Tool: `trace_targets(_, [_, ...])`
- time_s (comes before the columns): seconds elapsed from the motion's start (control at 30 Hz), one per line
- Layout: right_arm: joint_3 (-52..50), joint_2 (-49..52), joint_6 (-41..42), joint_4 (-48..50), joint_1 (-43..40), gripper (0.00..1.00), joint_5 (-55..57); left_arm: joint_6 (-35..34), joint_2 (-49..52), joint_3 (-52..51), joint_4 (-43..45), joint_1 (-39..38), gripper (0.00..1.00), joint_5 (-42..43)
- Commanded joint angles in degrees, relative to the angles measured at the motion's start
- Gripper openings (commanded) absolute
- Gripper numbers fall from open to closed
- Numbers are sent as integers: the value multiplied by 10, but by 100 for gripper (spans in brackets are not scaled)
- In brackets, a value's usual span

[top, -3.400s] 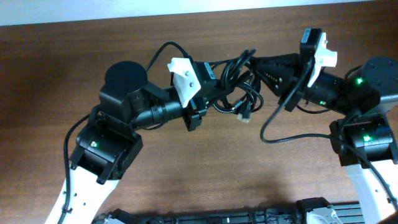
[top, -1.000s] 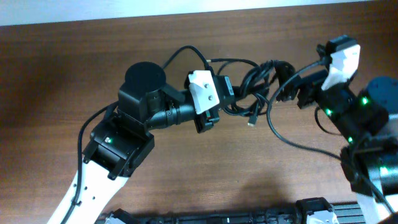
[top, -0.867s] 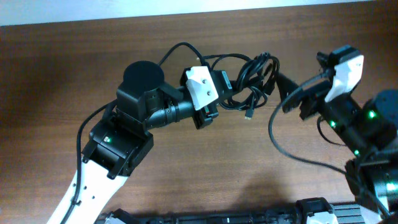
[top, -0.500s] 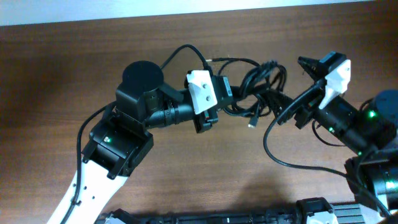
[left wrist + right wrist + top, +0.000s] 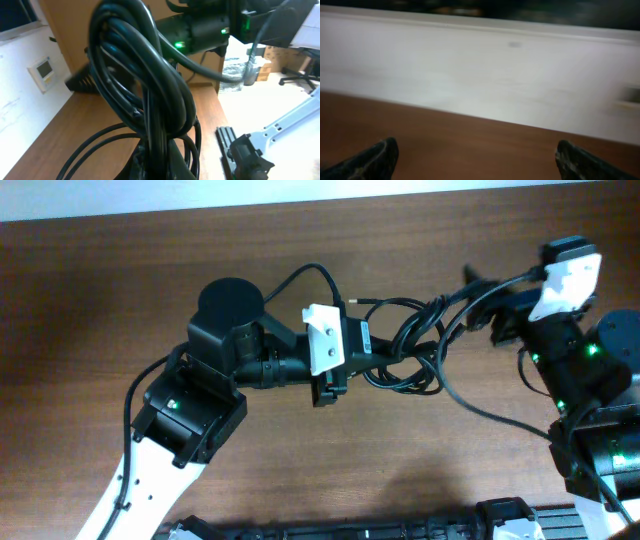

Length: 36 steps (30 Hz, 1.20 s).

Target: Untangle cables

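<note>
The cables (image 5: 405,348) hung just beyond the left gripper (image 5: 357,352), which was clenched on the root of the bundle and seemed to hold it clear of the table (image 5: 300,470). The right gripper (image 5: 480,292) stood past the bundle, on the side away from the left gripper, its fingers spread wide with nothing between them. To do this pull well, I judged that the right fingers should close on a single outer loop rather than the whole knot. They should then draw it straight away from the left gripper, with that grip held firm; a sideways tug would likely tighten the twist. The cords were smooth, glossy black, round in section, wound into several overlapping loops about one thick twisted stem, and looked limp yet springy
</note>
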Motion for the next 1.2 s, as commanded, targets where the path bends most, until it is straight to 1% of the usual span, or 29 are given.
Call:
trace_targets(0.0, [8, -2, 1, -7, -3, 98, 120, 5, -14, 1, -1, -3, 0, -3])
trace_targets(0.17, [8, -3, 0, -78, -3, 99, 32, 1, -14, 1, -1, -3, 0, -73])
trace_targets(0.2, [8, -3, 0, -113, -3, 99, -11, -25, -14, 1, 1, -3, 0, -113])
trace_targets(0.3, [8, -3, 1, -160, -3, 99, -77, -68, -14, 1, 1, -3, 0, -181])
trace_targets(0.37, [8, -3, 1, -183, -3, 99, -129, -109, -14, 1, 3, -3, 0, -235])
trace_targets(0.5, [8, -3, 3, -194, -3, 99, -253, -165, -14, 1, 14, -3, 0, -290])
trace_targets(0.67, [8, -3, 3, -182, -3, 98, -355, -175, -14, 1, 16, -3, 0, -291])
trace_targets(0.87, [8, -3, 2, -131, -3, 99, -450, -177, -14, 1, 14, -3, 0, -290])
trace_targets(1.0, [8, -3, 2, -99, -3, 99, -511, -176, -14, 1, 19, -3, 0, -255])
trace_targets(1.1, [8, -3, 3, -94, -3, 100, -513, -176, -14, 1, 28, -3, 0, -218])
trace_targets(1.13, [8, -3, 3, -93, -3, 98, -513, -177, -14, 1, 32, -3, 0, -207])
trace_targets(1.17, [8, -2, 2, -91, -3, 94, -519, -177, -14, 1, 35, -3, 0, -197])
